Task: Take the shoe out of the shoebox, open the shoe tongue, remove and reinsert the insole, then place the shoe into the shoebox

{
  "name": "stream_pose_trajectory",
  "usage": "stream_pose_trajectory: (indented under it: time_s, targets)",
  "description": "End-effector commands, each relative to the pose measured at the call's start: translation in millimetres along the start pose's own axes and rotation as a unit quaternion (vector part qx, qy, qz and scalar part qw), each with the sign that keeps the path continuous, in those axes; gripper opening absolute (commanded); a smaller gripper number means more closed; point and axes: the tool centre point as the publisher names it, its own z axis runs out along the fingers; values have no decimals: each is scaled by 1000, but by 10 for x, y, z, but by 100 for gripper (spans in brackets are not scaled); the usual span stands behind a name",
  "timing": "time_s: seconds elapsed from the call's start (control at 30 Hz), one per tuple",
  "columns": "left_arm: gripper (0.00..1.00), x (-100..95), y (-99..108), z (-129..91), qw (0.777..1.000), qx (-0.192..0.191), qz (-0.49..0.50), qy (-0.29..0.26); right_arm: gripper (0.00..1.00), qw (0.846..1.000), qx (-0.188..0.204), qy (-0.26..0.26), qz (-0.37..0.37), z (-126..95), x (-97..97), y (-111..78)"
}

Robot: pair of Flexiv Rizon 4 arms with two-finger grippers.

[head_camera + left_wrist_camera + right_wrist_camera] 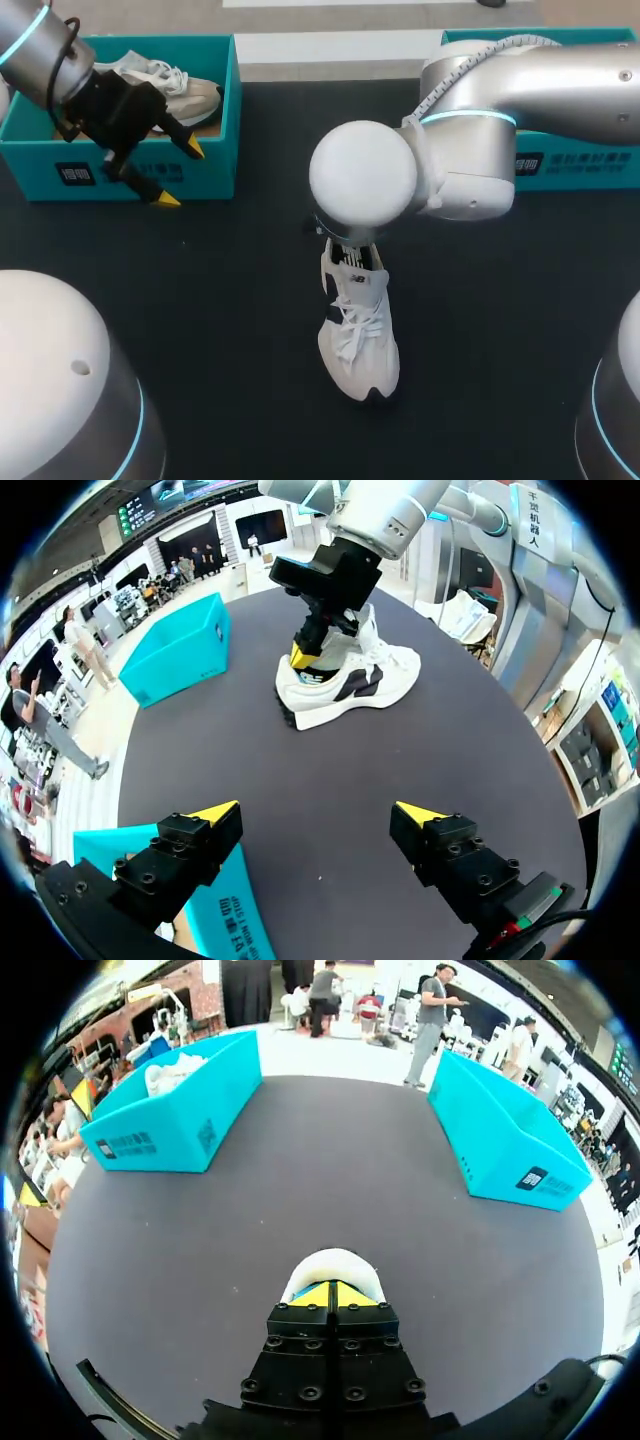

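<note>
Step in hand: the shoe (358,335) is sitting out on the counter (200,300), so I am judging that work at its mouth, on the tongue or insole, is starting.
Right tool (330,1297): its yellow tips are pressing together with no gap, down at the heel collar; whether they are nipping a thin edge I cannot tell.
Doing it well: any pull should be going slowly and straight, or the light shoe risks tipping.
Left tool (175,173): hanging spread wide in the upper left of the head view, over the shoebox (215,120) front wall, well apart from the shoe.
Shoe's place: lying in the lower middle of the head view, toe toward the bottom edge, heel under the right tool.
</note>
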Motion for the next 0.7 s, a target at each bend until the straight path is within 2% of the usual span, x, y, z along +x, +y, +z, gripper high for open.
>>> stream_pose_trajectory:
  time_s: [0.03,0.43,0.7]
  targets:
    - [100,8,-2,-4,1000,-2,0,0,0,1000,-12,-1,3,192,46,-57]
    - [100,8,-2,-4,1000,-2,0,0,0,999,37,-11,-28,498,80,-285]
    - [100,8,-2,-4,1000,-2,0,0,0,997,59,-19,-34,554,32,-394]
